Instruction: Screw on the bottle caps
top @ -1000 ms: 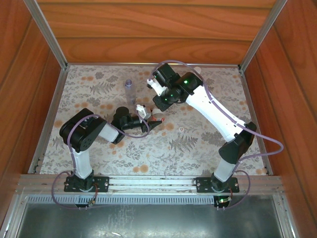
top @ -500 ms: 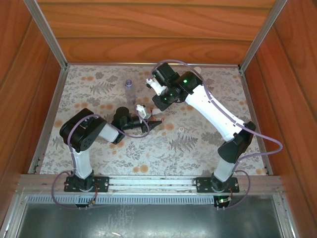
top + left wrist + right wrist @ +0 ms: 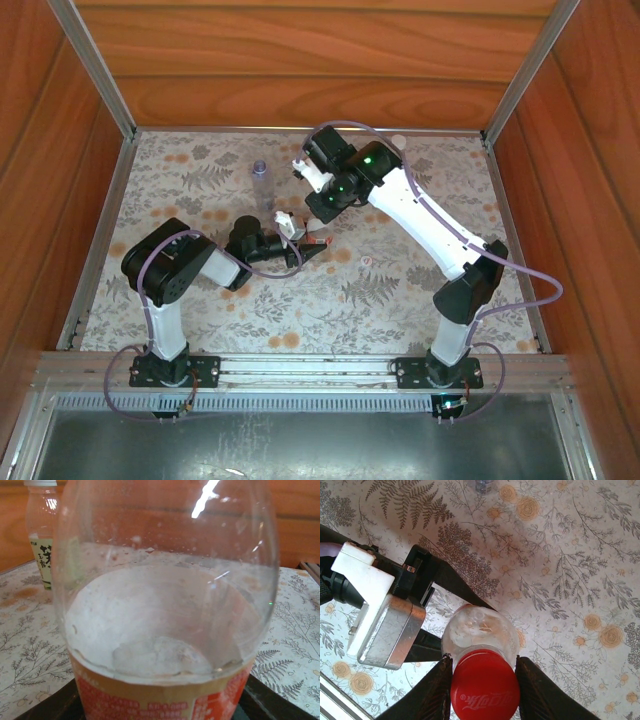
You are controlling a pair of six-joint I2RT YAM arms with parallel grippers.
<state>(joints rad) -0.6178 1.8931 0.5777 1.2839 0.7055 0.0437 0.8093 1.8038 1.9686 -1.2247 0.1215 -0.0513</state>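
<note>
Red cap (image 3: 485,687) sits on red-label bottle (image 3: 165,630) mid-table, right gripper (image 3: 484,680) clamped round it. Right arm's elbow (image 3: 470,292) swung in since second ago, so guessing twist underway; left gripper (image 3: 312,247) pinches bottle steady.

Bottles (image 3: 479,630) (image 3: 42,535) (image 3: 260,183) x3, caps (image 3: 485,692) (image 3: 40,482) (image 3: 365,262) x3, arms (image 3: 425,220) (image 3: 175,270) x2.

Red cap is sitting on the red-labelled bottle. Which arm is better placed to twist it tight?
Right. The right gripper is shut on the red cap, which sits on top of the bottle. The left gripper clamps the bottle's body, so it is probably best left steadying.
</note>
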